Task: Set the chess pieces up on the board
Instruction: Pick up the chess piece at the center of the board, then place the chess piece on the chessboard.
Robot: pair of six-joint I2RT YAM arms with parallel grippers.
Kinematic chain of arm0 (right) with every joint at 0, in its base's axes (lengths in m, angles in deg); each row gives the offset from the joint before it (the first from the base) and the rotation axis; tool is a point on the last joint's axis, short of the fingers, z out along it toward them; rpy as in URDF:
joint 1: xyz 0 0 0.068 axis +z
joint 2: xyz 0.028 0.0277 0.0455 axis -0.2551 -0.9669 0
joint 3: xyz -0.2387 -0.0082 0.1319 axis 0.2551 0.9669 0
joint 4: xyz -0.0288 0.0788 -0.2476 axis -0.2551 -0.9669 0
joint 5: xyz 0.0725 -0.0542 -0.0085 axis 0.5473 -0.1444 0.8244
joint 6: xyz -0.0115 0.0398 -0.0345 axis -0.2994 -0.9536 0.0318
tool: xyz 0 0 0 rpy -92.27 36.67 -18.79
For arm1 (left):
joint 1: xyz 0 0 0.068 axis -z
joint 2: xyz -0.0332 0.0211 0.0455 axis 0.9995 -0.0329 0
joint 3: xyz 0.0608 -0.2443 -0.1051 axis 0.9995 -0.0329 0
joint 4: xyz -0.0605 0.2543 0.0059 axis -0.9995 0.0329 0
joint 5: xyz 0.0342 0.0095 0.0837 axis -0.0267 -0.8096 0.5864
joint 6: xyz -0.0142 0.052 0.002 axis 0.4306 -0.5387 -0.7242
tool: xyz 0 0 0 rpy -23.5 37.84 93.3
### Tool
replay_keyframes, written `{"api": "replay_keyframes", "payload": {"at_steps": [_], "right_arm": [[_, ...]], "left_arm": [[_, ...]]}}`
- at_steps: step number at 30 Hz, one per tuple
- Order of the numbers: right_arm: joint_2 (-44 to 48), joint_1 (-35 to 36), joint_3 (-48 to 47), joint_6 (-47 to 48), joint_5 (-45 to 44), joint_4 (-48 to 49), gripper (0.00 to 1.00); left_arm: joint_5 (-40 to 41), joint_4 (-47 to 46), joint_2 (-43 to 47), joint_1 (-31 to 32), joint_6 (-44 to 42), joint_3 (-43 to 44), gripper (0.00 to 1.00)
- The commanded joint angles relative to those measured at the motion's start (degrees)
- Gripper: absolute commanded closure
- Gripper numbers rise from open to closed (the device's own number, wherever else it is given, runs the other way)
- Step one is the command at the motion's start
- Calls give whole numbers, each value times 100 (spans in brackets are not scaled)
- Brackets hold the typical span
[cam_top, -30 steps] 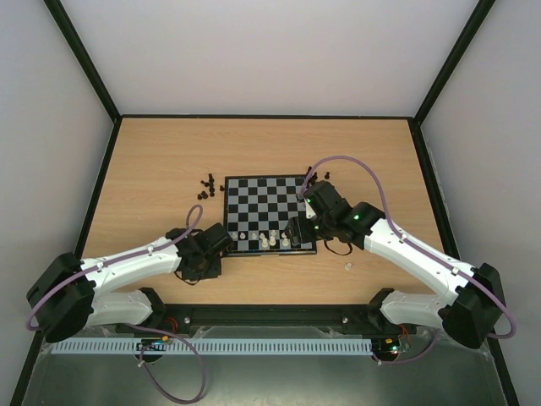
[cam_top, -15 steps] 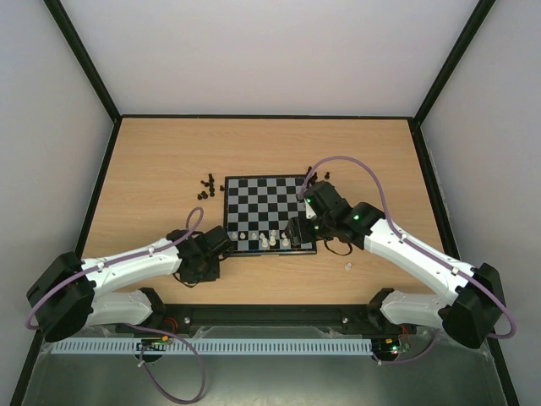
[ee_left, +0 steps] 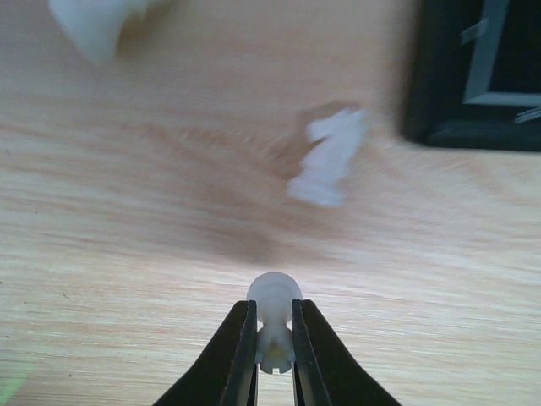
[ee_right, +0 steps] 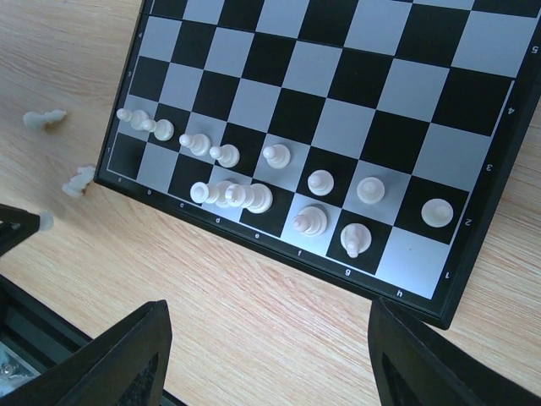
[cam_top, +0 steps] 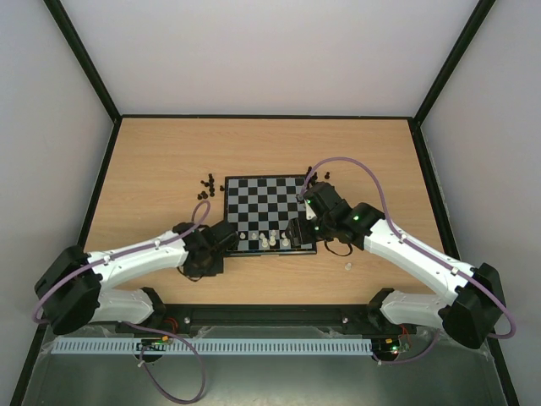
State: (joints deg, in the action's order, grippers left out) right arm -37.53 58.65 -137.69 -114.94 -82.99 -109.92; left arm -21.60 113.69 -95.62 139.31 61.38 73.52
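One cream-white chess piece (ee_left: 272, 304), round-headed, pinched between left jaws

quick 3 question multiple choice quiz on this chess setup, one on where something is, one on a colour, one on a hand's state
1. Where do the white pieces stand on the board?
A far rows
B near rows
C centre

2. What colour is the piece in the left hand?
A black
B white
C red

3. How is the right hand?
A open and empty
B shut on a pawn
C shut on the board's edge

Answers:
1 B, the top view shows them lined along the near edge.
2 B, the left wrist view shows a pale, round-topped piece pinched there.
3 A, the right wrist view shows its jaws wide apart with nothing between them.
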Motion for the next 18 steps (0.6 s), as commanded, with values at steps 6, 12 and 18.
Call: {"api": "replay_keyframes", "payload": {"at_steps": [6,12,18], "right_arm": [[141,-24,40,39,-102,-94,36],[142,-20,16,35,-160,-124,36],[170,-25,23,31,-173,-130,36]], "left_arm": [[509,857,-894,28,-867,2117,92],[382,441,-1711,-31,-1347,2455,92],[263,147,-1981,-220,-1599,2516,92]]}}
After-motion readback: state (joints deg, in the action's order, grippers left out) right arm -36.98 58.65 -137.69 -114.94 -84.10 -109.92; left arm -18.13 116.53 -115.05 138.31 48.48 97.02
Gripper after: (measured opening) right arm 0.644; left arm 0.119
